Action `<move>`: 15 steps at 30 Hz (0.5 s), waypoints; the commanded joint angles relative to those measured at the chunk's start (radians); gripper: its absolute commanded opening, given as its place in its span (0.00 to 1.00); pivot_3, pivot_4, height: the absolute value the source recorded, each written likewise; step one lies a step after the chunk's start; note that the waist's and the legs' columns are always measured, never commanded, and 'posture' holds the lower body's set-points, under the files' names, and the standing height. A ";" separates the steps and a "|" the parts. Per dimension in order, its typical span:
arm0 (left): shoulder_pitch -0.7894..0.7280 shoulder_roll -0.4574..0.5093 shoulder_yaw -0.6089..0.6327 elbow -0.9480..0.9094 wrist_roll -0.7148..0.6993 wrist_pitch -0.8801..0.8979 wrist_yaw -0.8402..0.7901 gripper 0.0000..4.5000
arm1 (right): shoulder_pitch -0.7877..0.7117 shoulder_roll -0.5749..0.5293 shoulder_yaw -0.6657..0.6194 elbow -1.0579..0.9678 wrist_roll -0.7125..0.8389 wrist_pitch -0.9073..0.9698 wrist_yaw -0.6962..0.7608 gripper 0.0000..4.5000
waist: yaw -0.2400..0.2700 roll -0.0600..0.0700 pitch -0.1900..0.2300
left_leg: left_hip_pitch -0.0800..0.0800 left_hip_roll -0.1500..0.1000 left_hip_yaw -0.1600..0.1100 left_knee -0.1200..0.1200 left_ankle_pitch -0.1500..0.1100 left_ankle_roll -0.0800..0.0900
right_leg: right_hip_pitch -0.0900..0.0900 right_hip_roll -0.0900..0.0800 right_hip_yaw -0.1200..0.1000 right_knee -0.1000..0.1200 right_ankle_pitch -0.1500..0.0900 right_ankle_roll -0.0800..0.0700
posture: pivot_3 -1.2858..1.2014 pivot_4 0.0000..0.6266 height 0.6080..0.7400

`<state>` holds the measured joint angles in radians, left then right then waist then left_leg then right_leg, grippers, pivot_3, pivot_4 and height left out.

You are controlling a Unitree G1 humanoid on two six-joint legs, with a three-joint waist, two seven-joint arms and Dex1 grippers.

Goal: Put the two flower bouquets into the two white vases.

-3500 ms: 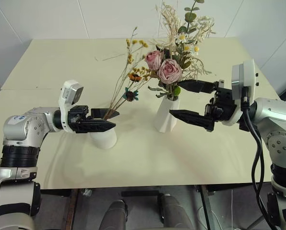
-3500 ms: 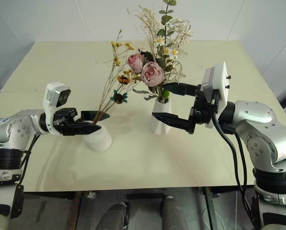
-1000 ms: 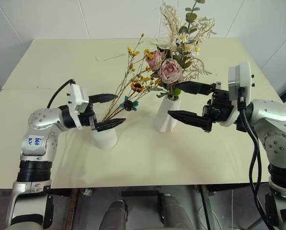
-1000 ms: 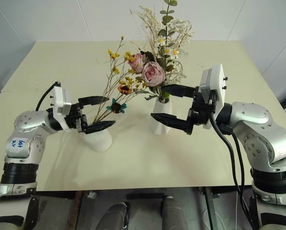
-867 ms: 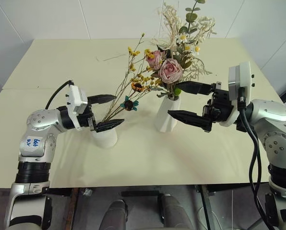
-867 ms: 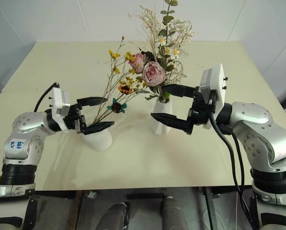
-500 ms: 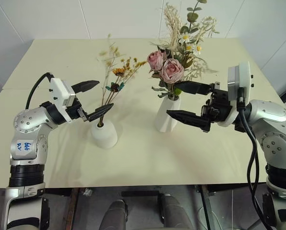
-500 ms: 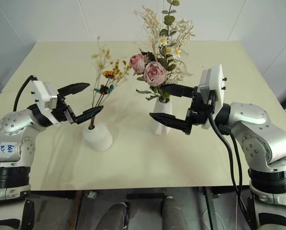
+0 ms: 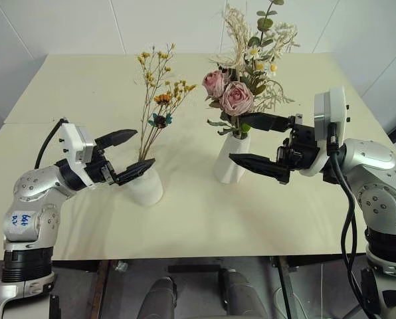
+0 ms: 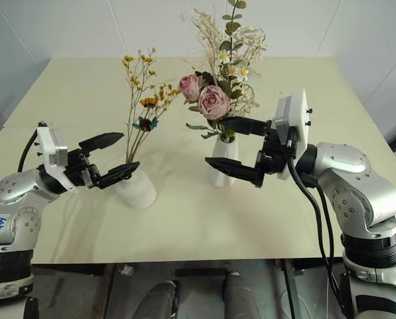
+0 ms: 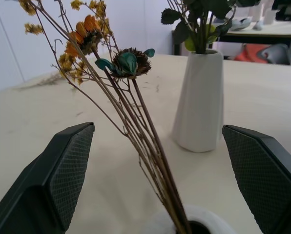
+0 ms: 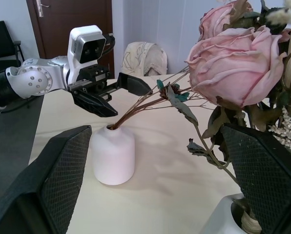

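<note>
Both bouquets seated, thin stems being adjusted

Two bouquets are seen standing in their vases on the tabletop (image 9: 72, 86). The large bunch of pink roses (image 9: 234, 96), cream sprigs and green leaves is set in the taller faceted vase (image 9: 230, 161); the small bunch of yellow-orange blooms (image 9: 159, 93) rises from the top hole of the short squat vase (image 9: 145, 187), its thin stems leaning slightly.

The left claw (image 9: 130, 155) is spread wide and grips nothing; its fingers stand either side of the thin stems, just above the squat vase, apart from them. The right claw (image 9: 251, 141) is likewise spread wide and empty, its two fingers flanking the neck of the faceted vase and the lower leaves.

The placing is judged done, and the step in hand is taken to be the adjusting of the thin stems with the open left claw. Each claw is afterwards best backed out along its own pointing line, jaws kept wide, so that no stem or leaf is caught and dragged. Sideways sweeps should be avoided, particularly on the left, where the light stems could be tipped or lifted out by a brush. The faceted vase looks top-heavy and should not be nudged.
</note>
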<state>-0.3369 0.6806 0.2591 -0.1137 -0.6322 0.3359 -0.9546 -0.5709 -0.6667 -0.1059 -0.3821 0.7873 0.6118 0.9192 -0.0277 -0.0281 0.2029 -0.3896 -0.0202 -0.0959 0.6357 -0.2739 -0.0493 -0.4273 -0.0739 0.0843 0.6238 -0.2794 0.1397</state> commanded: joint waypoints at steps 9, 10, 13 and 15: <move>-0.274 0.089 -0.110 0.334 -0.095 0.318 -0.317 1.00 | -0.020 -0.024 -0.018 -0.016 0.012 0.007 0.005 1.00 | -0.001 0.000 0.000 | 0.000 0.000 0.000 0.000 0.000 0.000 | 0.000 0.001 0.000 0.000 0.000 0.000 | 0.52 0.24 1.00; -0.302 0.090 -0.130 0.366 -0.091 0.340 -0.354 1.00 | -0.020 -0.029 -0.020 -0.020 0.013 0.011 0.005 1.00 | -0.001 0.000 0.000 | 0.000 0.000 0.000 0.000 0.000 0.000 | 0.000 0.001 0.000 0.000 0.000 0.000 | 0.52 0.24 1.00; -0.362 0.085 -0.173 0.436 -0.077 0.379 -0.437 1.00 | -0.017 -0.041 -0.028 -0.032 0.019 0.021 -0.002 1.00 | -0.005 0.000 0.000 | 0.000 0.000 0.000 0.000 0.000 0.000 | 0.000 0.001 -0.001 0.000 0.000 0.000 | 0.52 0.24 1.00; -0.389 0.085 -0.196 0.461 -0.078 0.411 -0.489 1.00 | -0.010 -0.051 -0.037 -0.043 0.025 0.029 -0.005 1.00 | -0.004 0.000 0.000 | 0.000 0.000 0.000 -0.002 0.000 0.000 | -0.001 0.001 0.000 -0.001 0.000 0.000 | 0.52 0.24 1.00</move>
<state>-0.6934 0.7547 0.0694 0.3357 -0.7022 0.7209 -1.3853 -0.5753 -0.6990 -0.1075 -0.3864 0.7905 0.6380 0.9188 -0.0316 -0.0281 0.2029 -0.3897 -0.0196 -0.0958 0.6341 -0.2735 -0.0490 -0.4283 -0.0725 0.0841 0.6233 -0.2796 0.1394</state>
